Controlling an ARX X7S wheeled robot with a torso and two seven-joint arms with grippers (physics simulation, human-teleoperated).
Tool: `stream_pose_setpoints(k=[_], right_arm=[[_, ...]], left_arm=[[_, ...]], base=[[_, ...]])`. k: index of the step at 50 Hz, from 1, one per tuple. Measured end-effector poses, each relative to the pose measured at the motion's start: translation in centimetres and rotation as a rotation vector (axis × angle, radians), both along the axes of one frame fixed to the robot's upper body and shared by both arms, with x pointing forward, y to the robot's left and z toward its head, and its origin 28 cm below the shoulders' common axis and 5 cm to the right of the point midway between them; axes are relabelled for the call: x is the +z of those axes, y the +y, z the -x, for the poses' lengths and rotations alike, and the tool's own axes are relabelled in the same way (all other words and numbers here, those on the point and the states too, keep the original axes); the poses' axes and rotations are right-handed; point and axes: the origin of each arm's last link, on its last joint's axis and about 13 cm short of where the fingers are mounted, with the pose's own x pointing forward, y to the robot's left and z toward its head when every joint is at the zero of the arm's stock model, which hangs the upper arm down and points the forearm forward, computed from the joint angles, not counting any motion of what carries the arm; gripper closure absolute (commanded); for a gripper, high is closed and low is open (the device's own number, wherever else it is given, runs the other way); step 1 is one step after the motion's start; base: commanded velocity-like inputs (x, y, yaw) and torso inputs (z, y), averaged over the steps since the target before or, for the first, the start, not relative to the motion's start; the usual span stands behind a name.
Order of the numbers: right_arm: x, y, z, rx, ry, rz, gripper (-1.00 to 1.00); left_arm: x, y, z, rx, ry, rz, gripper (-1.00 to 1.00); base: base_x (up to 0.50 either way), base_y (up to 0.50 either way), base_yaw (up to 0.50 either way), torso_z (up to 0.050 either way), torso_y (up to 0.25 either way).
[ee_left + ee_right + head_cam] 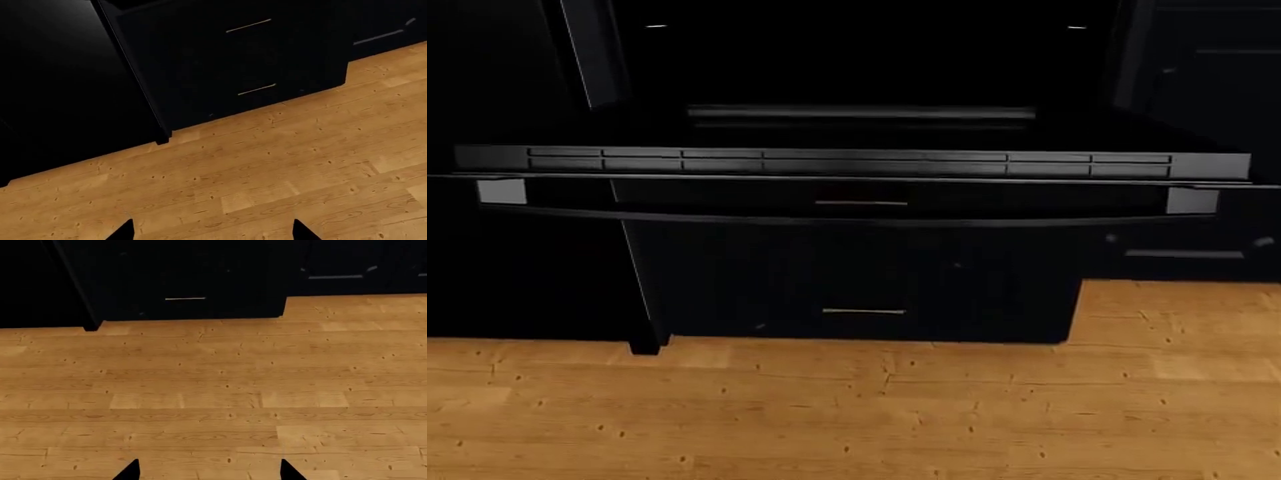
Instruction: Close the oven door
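Both grippers, left gripper (pixel 212 231) and right gripper (pixel 209 471), hang released; oven door (pixel 854 165) shows no legible writing.

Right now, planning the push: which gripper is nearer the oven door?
Left, probably. The left gripper hangs over the floor well back from the drawers below the oven door; the right gripper hangs farther back.
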Motion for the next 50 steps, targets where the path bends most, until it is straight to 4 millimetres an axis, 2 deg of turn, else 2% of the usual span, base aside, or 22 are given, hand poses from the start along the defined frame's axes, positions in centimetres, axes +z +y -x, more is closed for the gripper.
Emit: stream_pose_setpoints(k=[3,35,50], right_arm=[[0.01,0.01,0.0,0.0,-0.001,0.001,-1.0],[0.12,0.11,0.05,0.003,-0.014,-0.008,-1.0],[0.09,0.27,0.05,0.014,-0.021,0.0,-1.0]], left_arm=[[0.03,0.0,-0.01,0.0,-0.001,0.0,-1.0],[0.26,-0.08,0.11,0.0,-0.019,-0.001,-1.0],[0.29,-0.12,0.18,-0.004,-0.024,-0.001,-1.0]], base=[[0.0,0.0,0.0,-0.048,0.0],[0.0,0.0,0.0,0.0,0.0],[0.0,-0.19,0.0,0.0,0.0]])
